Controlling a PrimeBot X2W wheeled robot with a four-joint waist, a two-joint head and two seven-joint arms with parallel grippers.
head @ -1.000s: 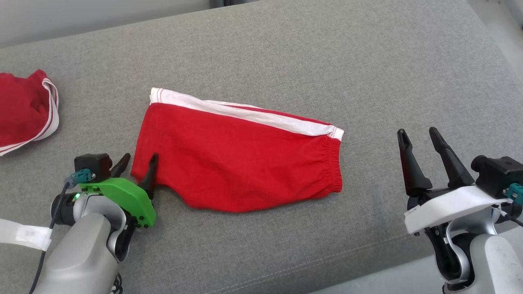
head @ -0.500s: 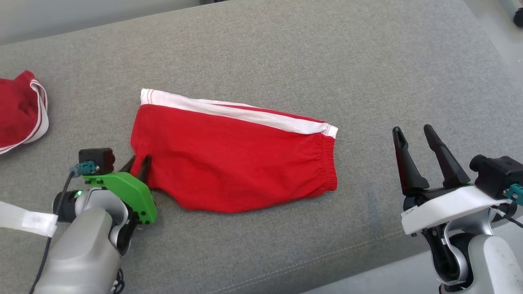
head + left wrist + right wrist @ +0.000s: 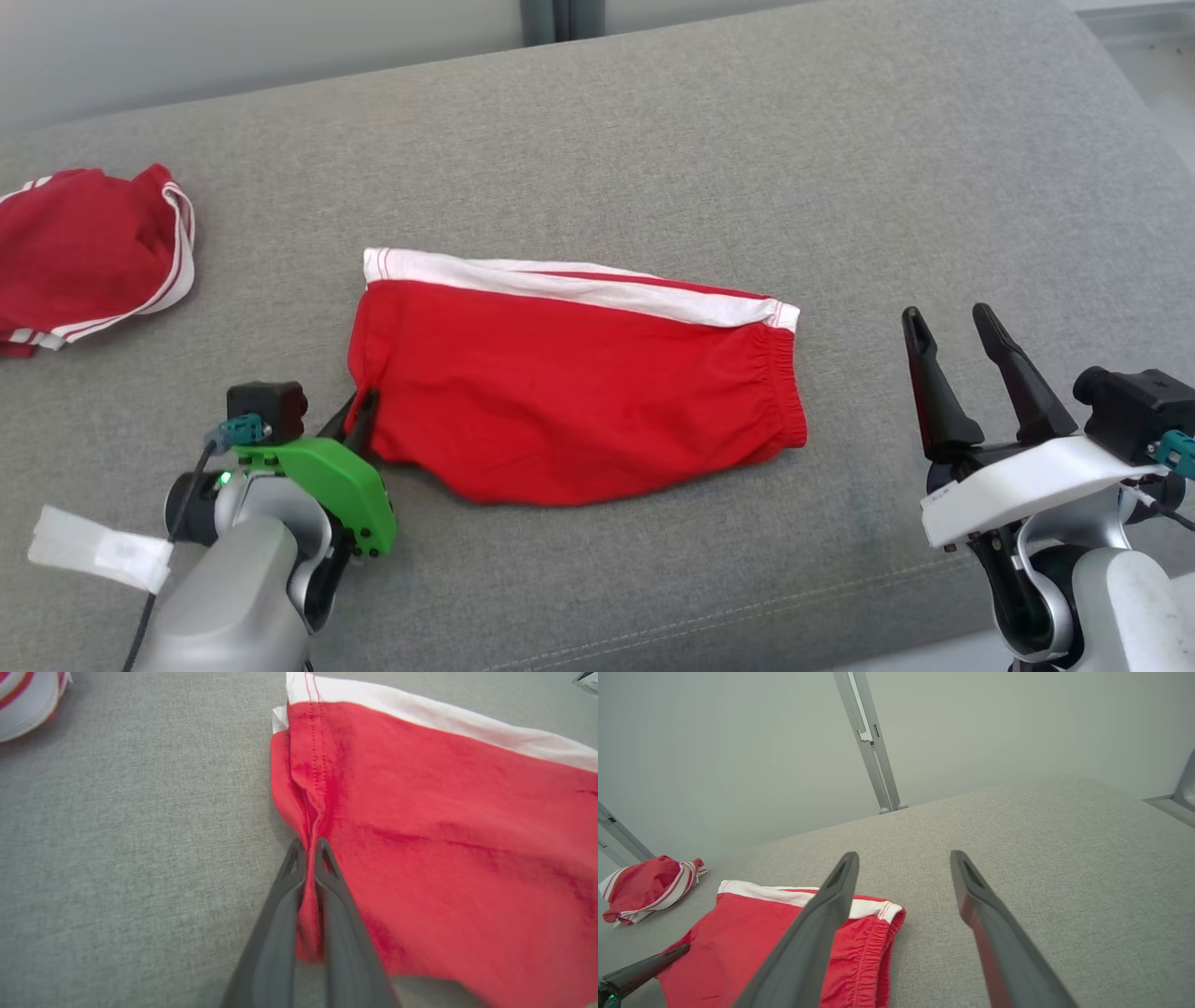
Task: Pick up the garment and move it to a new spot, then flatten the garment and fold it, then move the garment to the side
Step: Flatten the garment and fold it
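- The red cotton shorts with a white side stripe and gathered elastic waistband (image 3: 569, 392) lie flat near the middle of the grey woven cushion surface (image 3: 747, 140), hem end toward the robot's left, waistband toward its right.
- The left gripper (image 3: 309, 845) sits at the hem corner nearest the robot. Its dark fingers are pressed narrow, with a ridge of red fabric pinched between them.
- The right gripper (image 3: 946, 315) hovers off the waistband end, apart from the cloth, fingers spread wide and holding nothing.
- A second, crumpled red garment with white bands (image 3: 84, 243) lies well apart at the far left.
- Judged step: the shorts look flattened and possibly doubled leg on leg, so this grip likely straightens the hem before a fold or the final shift to the side. I cannot tell which.
- The next move calls for tugging the pinched hem a short way along the cushion to straighten it, then letting go. A fold would want the right gripper pinning or taking the waistband so the layers stay aligned.
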